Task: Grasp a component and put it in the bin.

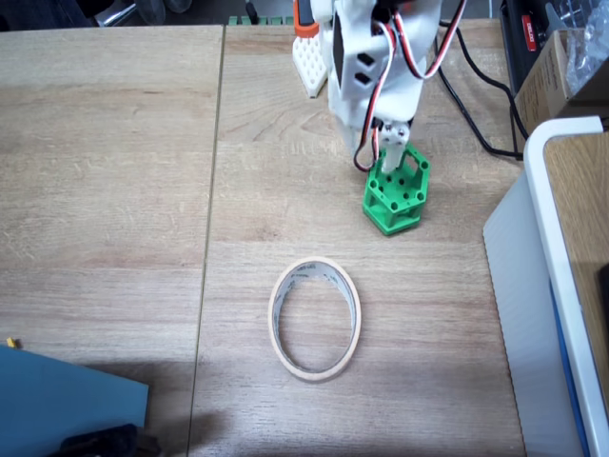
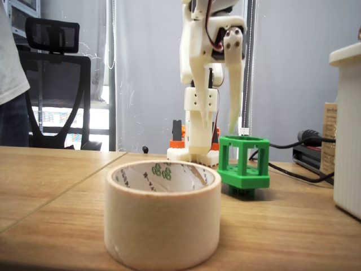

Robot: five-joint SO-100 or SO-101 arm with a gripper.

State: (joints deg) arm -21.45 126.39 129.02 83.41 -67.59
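Green component [image 1: 396, 193] partly hidden beneath the end effector [image 1: 392, 143], grip unclear.

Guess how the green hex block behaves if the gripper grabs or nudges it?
The component looks like a rigid open plastic frame, so probably stiff and light. Flat facets and a flat base suggest sliding, not rolling. Its holes and thin struts may let a fingertip slip through.
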